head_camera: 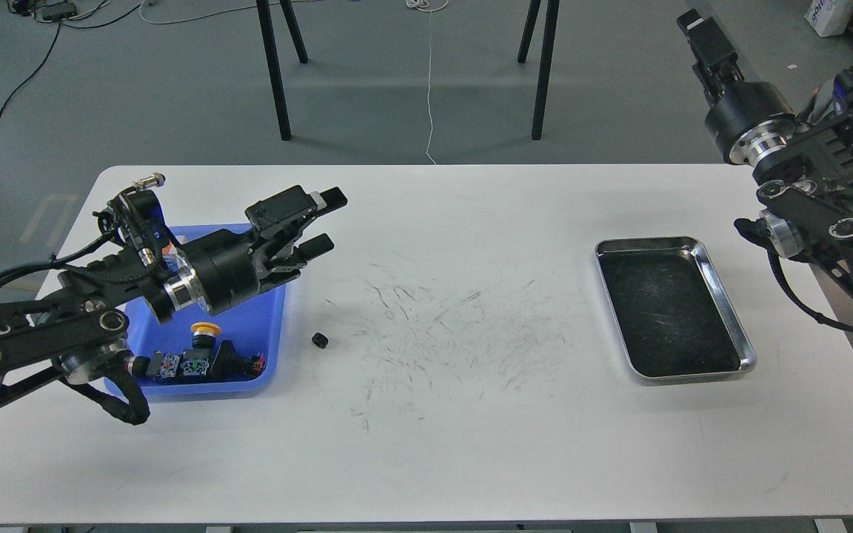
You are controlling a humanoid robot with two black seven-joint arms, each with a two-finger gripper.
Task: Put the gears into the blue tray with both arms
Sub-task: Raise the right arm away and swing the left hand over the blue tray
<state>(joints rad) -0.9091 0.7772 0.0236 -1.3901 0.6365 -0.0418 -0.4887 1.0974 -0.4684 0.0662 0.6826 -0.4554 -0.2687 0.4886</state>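
One small black gear (320, 340) lies on the white table, just right of the blue tray (272, 326). My left gripper (326, 220) reaches out over the tray's far right corner, pointing right. Its two fingers are apart and hold nothing. It hovers beyond the gear, not touching it. My left arm covers much of the tray's inside. My right gripper (699, 28) is raised off the table's far right corner, pointing away. It looks dark and narrow, and its fingers cannot be told apart.
In the blue tray's near end lie a yellow-capped switch (205, 328) and some dark switches (188, 365). A silver metal tray (674, 241) with a dark inside sits at the right. Scuff marks cover the table's middle. Black stand legs rise behind the table.
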